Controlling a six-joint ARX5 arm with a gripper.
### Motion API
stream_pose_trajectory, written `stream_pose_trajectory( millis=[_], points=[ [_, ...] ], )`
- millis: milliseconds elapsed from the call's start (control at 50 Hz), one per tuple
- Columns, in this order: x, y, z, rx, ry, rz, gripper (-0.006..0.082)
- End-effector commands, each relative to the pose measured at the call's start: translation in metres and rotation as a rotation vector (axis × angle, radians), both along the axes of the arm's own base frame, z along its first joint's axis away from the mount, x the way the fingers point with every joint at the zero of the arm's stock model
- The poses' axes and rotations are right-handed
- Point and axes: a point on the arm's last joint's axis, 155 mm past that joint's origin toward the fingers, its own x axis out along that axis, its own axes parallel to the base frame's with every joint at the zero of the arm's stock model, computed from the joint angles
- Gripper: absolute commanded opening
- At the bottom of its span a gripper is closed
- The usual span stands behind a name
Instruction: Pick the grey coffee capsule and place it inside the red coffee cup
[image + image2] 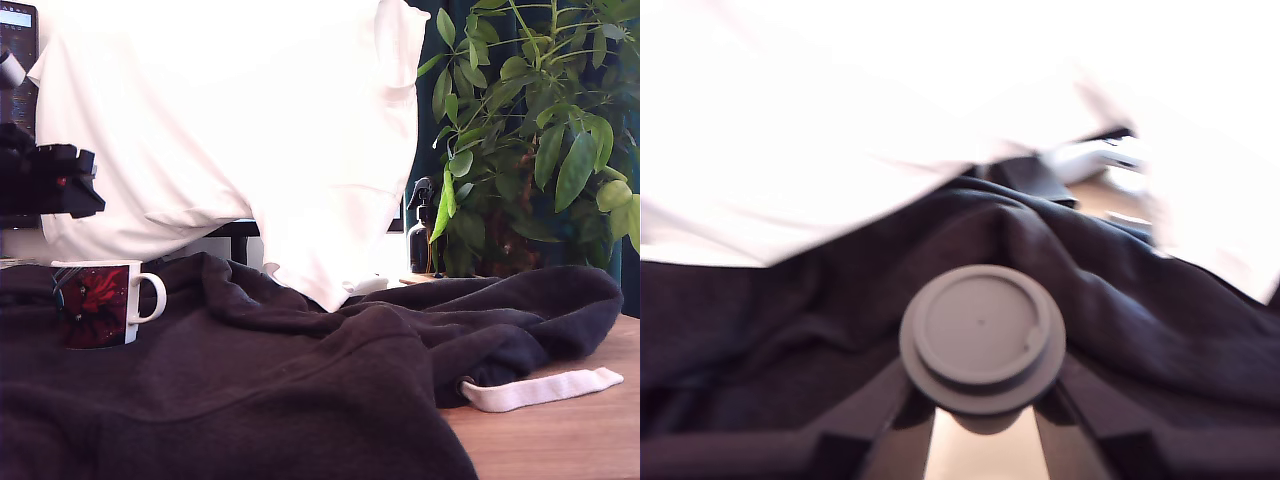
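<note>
In the wrist view the grey coffee capsule fills the middle, its flat round rim facing the camera. My gripper is shut on it, with one dark finger on each side. A pale patch shows between the fingers below the capsule; I cannot tell what it is. In the exterior view the red coffee cup, a white mug with a red-and-dark print, stands upright on dark fabric at the left, handle toward the exterior view's right. The black arm hangs above the mug, at the frame's left edge. The capsule is hidden in that view.
A dark grey sweatshirt covers most of the wooden table, with a white strap lying at its right. White cloth drapes behind. A black spray bottle and a leafy plant stand at the back right.
</note>
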Motion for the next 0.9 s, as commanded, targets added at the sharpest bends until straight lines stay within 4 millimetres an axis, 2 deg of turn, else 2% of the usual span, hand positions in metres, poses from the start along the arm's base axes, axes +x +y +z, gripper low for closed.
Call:
stream_pose_trajectory(
  millis=[0,120,340,480,540,640,680,740,880],
  points=[
    [0.001,-0.002,0.0,0.003,0.007,-0.006,0.0045],
    [0.002,-0.002,-0.003,0.004,0.032,-0.008,0.0046],
    [-0.007,-0.002,-0.03,0.007,0.15,-0.011,0.0081],
    [-0.01,-0.003,-0.037,0.009,0.182,-0.015,0.0098],
    [-0.011,-0.004,-0.038,0.009,0.187,-0.019,0.0219],
    [-0.01,-0.005,-0.037,0.009,0.179,-0.021,0.0609],
    [-0.01,-0.005,-0.037,0.01,0.182,-0.021,0.071],
    [-0.01,-0.004,-0.038,0.011,0.186,-0.018,0.0774],
    [-0.012,-0.004,-0.043,0.013,0.208,-0.018,0.0775]
  ],
)
